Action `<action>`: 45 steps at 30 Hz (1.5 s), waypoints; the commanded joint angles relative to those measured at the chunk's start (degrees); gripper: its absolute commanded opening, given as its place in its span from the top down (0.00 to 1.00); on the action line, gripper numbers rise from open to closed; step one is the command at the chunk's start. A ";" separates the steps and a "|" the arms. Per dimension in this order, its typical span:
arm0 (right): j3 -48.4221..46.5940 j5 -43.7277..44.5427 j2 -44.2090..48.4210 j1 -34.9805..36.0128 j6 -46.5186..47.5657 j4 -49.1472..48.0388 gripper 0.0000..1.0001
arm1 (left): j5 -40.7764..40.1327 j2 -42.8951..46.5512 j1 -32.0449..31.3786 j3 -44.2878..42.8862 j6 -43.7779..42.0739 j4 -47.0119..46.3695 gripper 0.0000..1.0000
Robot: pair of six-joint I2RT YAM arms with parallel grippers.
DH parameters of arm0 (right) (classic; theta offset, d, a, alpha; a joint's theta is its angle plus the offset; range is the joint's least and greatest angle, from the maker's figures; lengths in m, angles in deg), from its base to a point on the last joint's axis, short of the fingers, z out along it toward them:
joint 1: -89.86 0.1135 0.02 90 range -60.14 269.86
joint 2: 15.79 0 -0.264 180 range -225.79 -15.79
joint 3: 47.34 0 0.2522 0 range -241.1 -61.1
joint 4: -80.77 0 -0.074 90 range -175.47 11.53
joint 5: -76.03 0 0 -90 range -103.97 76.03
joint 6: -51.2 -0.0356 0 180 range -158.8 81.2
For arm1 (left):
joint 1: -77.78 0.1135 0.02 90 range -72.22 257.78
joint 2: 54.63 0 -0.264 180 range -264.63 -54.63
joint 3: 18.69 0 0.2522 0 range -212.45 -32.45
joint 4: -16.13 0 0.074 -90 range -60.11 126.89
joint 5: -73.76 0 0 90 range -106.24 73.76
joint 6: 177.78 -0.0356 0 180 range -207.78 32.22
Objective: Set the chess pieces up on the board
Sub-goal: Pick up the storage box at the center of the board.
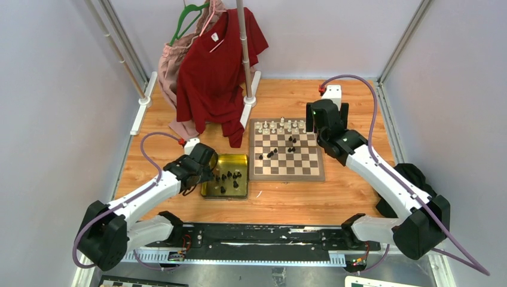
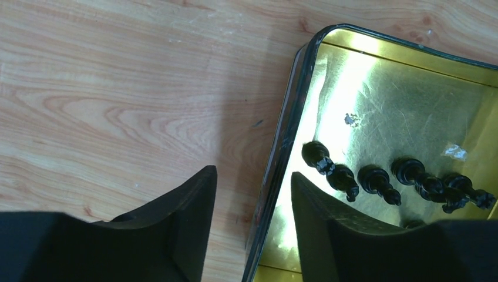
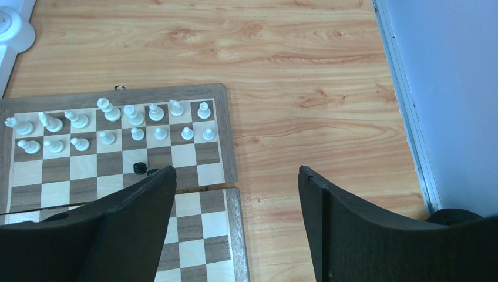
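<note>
Well, left gripper (image 2: 252, 176) sat badly over the tray (image 2: 399, 88) rim

Fingers apart, only the rim btwn them: one outside over the table (image 2: 117, 88), one inside. The black pieces (image 2: 376, 179) sat in a tight row just beside the inner finger. Risk, imo: dropping from there would strike the rim and shove the tray, or a grab would catch two pcs. The right gripper (image 3: 236, 170), fingers also apart & empty, hovered at the board (image 3: 183, 155) edge, near the white pieces (image 3: 135, 117).

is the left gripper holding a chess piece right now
No, the left gripper is open and empty, straddling the rim of the gold tray where the black chess pieces lie.
</note>
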 commanded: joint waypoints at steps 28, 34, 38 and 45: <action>1.06 0.60 2.45 0.55 2.76 -3.06 0.51 | -5.74 7.10 -0.46 -5.14 1.06 7.87 1.00; -2.79 3.91 2.76 -3.26 3.11 -0.79 0.49 | -1.38 7.89 -0.46 -13.42 -1.96 10.26 1.00; -4.58 -0.24 3.97 -10.70 0.14 -0.16 0.47 | -0.32 2.90 -2.78 -20.73 -3.47 10.37 1.00; -7.17 -2.51 1.41 -19.07 -0.56 -0.38 0.43 | -3.09 -10.93 -9.65 -37.91 -5.92 11.02 1.00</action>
